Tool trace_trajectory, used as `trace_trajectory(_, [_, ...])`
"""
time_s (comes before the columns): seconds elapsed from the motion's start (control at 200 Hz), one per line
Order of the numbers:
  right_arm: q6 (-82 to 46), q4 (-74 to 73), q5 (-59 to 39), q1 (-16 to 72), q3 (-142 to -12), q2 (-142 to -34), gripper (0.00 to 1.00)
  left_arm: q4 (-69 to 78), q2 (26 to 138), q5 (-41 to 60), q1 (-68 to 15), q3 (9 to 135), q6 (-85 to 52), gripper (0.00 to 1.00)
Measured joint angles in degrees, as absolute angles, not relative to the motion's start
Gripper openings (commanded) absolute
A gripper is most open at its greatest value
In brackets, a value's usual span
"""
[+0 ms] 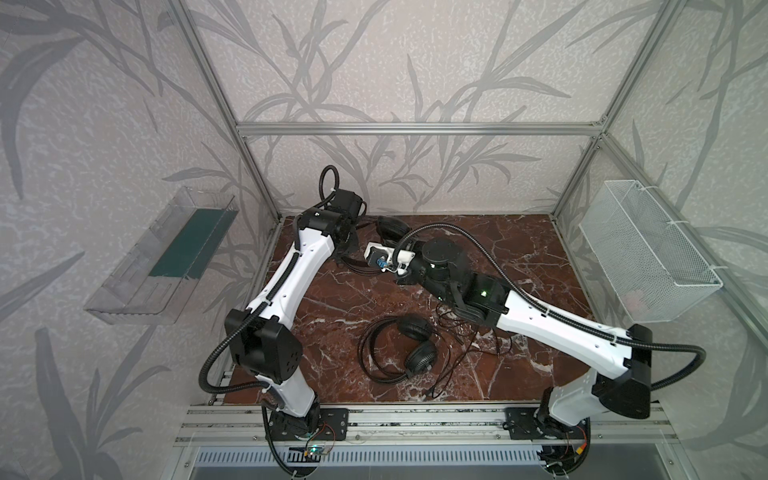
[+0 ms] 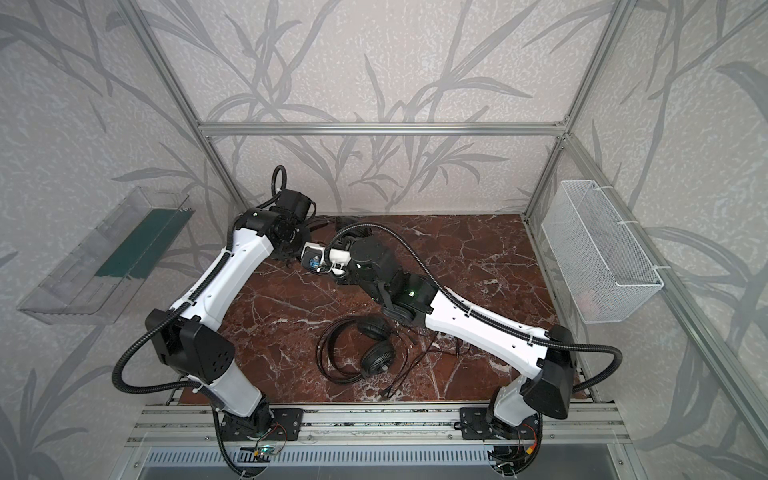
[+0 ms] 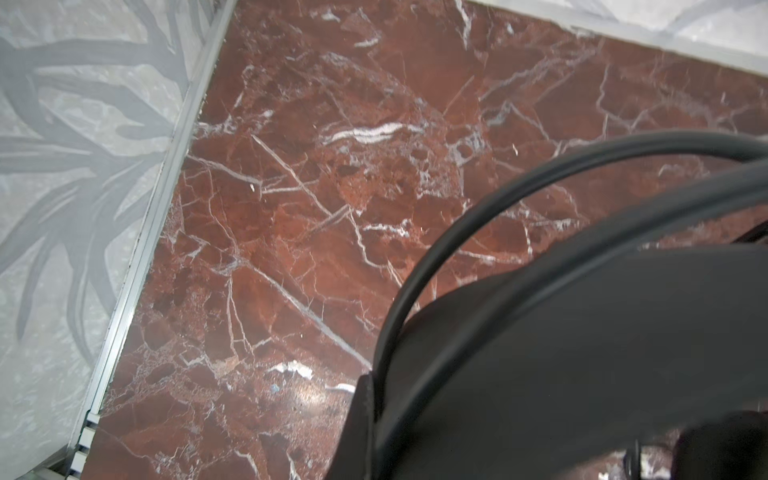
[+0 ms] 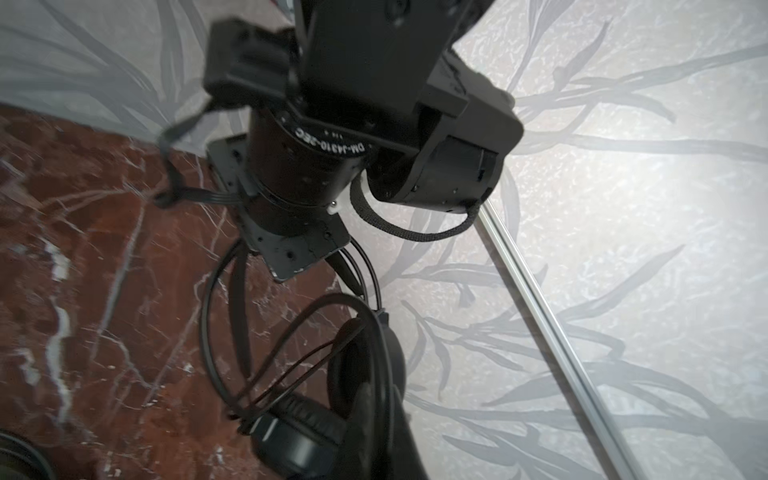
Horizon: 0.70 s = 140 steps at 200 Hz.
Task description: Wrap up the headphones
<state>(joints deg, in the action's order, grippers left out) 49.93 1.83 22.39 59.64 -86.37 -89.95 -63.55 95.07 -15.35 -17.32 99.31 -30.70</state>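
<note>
Desk [image 1: 540, 257]: red marble w/ white veins.
Item 1: front headset [image 1: 422, 357], black, lying flat centre-front, earcups close together, headband looped to the left. Thin cable [image 1: 465, 340] in a loose tangle beside it, right side.
Item 2: rear headset [image 1: 390, 228], mostly hidden under wrists of L arm [image 1: 291, 270] & R arm [image 1: 561, 324].
L wall: clear bin [image 1: 166, 257].
R wall: white mesh basket [image 1: 648, 253].

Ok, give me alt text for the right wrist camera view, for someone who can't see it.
A black headset with padded earcups fills the lower middle, its thin wire headband arching up toward the left arm's black wrist above it. Behind are a red marble tabletop and a leaf-patterned wall.
</note>
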Motion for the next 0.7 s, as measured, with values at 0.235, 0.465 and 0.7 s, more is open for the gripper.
trace_trajectory(0.235, [63.0,-4.4,28.1,57.3,-89.9,-96.7,0.08,-60.8,89.3,-15.4,-20.2,91.5,-30.4,0.0])
trace_trajectory(0.465, [61.5,-4.3,27.3,49.9,-98.0,-97.5,0.08,-57.8,82.6,-15.2,-22.0,79.9,-30.2,0.0])
trace_trajectory(0.7, [58.8,0.0,21.0,51.2,-95.7,-96.2,0.0,-56.1,76.1,-17.6,-21.3,75.7,-29.7,0.0])
